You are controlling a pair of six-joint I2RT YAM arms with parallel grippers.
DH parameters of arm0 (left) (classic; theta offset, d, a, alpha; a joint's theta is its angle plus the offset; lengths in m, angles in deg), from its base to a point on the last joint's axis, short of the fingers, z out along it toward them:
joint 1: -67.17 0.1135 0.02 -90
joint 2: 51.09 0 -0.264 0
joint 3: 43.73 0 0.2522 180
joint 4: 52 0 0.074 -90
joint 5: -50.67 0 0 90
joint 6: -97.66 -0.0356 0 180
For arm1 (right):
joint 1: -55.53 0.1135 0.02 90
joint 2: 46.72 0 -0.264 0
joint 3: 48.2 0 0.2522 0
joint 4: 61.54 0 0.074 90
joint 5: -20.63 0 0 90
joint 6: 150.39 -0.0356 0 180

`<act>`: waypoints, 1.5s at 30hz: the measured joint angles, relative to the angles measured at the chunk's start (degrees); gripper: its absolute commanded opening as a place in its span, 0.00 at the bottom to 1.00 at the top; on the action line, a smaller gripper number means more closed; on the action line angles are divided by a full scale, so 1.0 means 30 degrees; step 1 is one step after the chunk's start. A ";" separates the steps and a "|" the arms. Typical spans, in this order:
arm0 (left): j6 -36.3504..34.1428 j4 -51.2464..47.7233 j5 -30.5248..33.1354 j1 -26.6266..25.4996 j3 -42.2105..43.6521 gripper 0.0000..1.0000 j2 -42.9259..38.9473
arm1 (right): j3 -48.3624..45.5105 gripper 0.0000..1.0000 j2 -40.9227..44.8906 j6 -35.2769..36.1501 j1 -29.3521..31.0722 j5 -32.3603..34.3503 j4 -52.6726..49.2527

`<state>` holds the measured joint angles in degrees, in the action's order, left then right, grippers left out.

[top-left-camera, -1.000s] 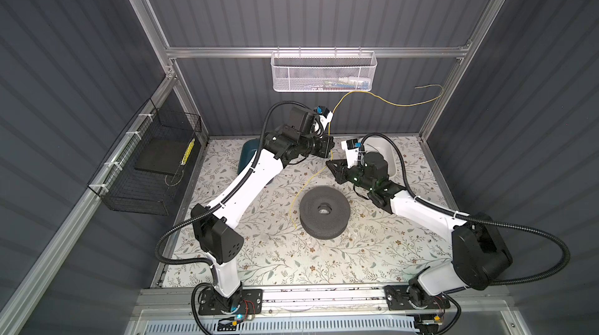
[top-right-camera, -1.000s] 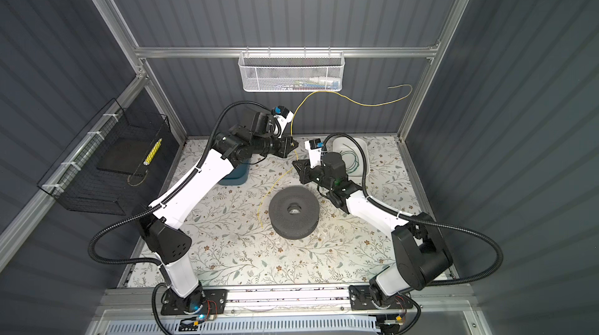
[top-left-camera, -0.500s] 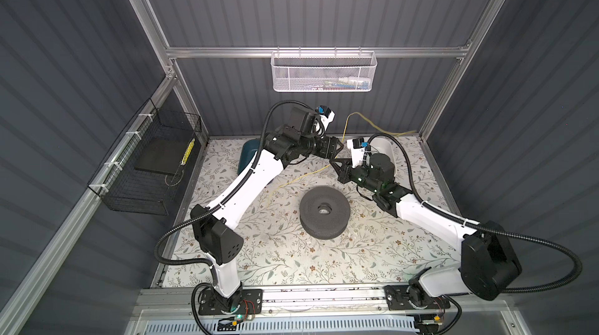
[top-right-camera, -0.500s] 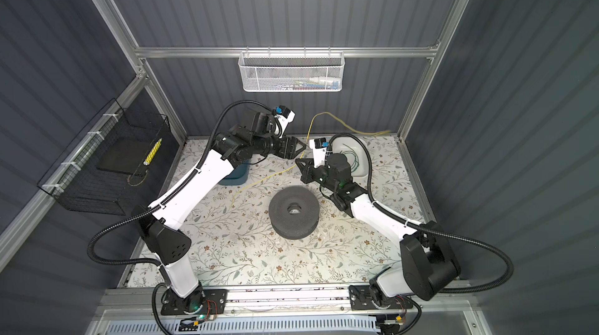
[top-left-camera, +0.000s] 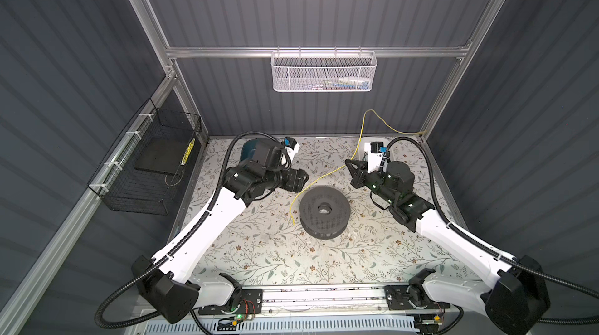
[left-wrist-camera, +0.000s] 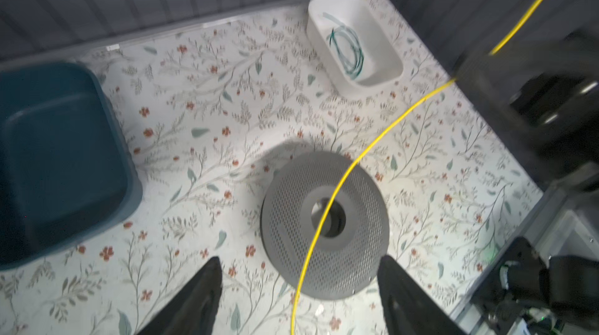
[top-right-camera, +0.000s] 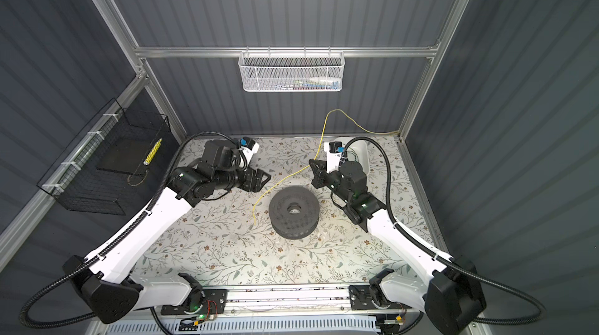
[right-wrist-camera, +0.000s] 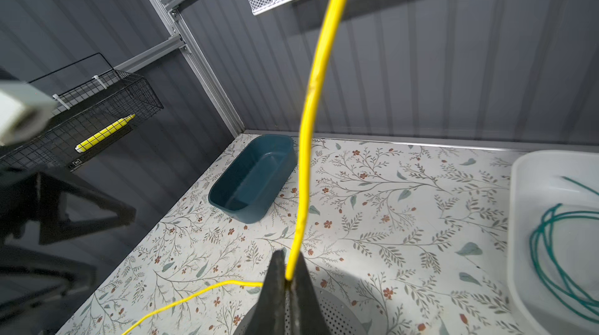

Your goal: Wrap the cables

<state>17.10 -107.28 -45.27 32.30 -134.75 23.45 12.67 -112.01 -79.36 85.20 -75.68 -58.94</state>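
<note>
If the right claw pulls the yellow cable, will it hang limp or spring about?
Probably springy: the yellow cable rises from the shut right claw in a self-supporting arc. Its free end curves past the perforated spool, so it may whip. It looks thin and smooth, so it could slip.

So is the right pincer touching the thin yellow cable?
Touching. The right wrist view shows the right pincer shut on the thin yellow cable, which emerges from between its closed jaws.

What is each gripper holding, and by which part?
The right gripper is shut on the yellow cable, pinching it partway along its length, with free cable running off both sides. The left gripper is open, holding nothing.
</note>
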 measured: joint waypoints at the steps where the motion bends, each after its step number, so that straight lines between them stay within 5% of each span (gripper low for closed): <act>1: 0.0000 -0.0291 -0.0262 0.0000 0.0627 0.74 -0.0175 | -0.0022 0.00 0.0299 0.0109 0.0000 0.0138 -0.0248; 4: 0.0095 -0.0466 -0.1370 0.0000 0.1989 0.64 -0.0393 | -0.0029 0.00 0.1239 0.0430 -0.0015 0.0481 -0.0801; 8: 0.0306 -0.0379 -0.2856 0.0000 0.2994 0.36 -0.0379 | -0.0029 0.00 0.1967 0.0707 -0.0015 0.0845 -0.1392; 17: 0.1166 0.0423 -0.4561 0.0000 0.3628 0.00 -0.0219 | -0.0036 0.00 0.2361 0.1195 -0.0044 0.1421 -0.2331; 21: 0.1107 0.0685 -0.4532 0.0036 0.3636 0.00 -0.0219 | -0.0036 0.05 0.2419 0.1202 -0.0080 0.1457 -0.2565; 27: 0.1333 0.1938 -0.4969 0.0036 0.3636 0.00 0.0007 | -0.0335 0.57 0.3220 0.0525 -0.0102 0.1676 -0.2973; 36: 0.1967 0.6987 -0.6710 -0.0517 0.3417 0.00 0.2980 | -0.2280 0.62 0.5377 -0.3570 -0.0124 -0.0124 -0.2929; 45: 0.2004 1.0921 -0.7781 -0.1814 0.3009 0.00 0.3869 | -0.3395 0.61 0.2965 -0.9122 0.0270 -0.2783 -0.0357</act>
<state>23.11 -74.52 -68.61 26.86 -125.72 35.06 2.48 -103.12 -106.72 86.01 -84.03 -60.01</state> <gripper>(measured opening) 0.054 0.618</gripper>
